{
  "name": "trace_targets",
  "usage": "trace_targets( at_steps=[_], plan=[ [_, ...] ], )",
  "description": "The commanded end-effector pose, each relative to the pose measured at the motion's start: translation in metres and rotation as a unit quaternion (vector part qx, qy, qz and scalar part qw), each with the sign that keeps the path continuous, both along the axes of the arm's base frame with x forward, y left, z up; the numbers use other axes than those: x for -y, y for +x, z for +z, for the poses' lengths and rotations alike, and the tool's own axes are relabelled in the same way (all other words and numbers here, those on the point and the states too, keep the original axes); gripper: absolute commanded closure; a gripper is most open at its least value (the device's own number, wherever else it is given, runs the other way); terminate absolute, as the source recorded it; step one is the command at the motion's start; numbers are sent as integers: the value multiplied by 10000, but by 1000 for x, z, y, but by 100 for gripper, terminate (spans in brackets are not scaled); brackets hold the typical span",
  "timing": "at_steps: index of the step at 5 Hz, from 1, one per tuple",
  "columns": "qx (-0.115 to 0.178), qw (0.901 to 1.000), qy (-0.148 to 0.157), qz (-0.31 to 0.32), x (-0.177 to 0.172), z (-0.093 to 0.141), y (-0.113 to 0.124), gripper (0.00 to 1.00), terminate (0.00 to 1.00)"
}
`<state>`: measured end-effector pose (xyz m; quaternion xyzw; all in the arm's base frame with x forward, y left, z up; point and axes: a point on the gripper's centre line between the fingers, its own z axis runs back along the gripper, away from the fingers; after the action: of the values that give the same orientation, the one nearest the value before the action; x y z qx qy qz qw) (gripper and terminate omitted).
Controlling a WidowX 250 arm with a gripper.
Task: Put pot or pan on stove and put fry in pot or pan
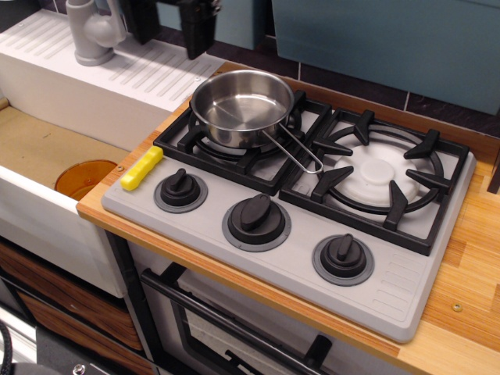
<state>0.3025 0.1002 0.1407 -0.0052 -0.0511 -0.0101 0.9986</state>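
Presently: pan (242, 107) seated on the left grate of the stove (297, 195), wire handle toward the right burner. Fry (141, 168) (yellow, ridged) lies at the stove's front-left corner beside the worktop (469, 258) edge. Tool (172, 22), fingers spread and empty, hangs near the faucet (92, 31), well apart from the fry.

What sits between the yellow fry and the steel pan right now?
In this one view, only the stove's grey surface and the left burner's black grate separate the fry from the pan; no loose object.
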Motion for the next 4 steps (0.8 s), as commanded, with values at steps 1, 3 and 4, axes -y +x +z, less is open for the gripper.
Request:
trace_targets(
  at_steps=[1,3,4],
  plan=[
    [504,9981,220,291,-18,1,-15,0,0],
    [733,9969,27,277,-26,-36,-19,0,0],
    [906,9956,-35,237,-26,-55,-18,0,0]
  ],
)
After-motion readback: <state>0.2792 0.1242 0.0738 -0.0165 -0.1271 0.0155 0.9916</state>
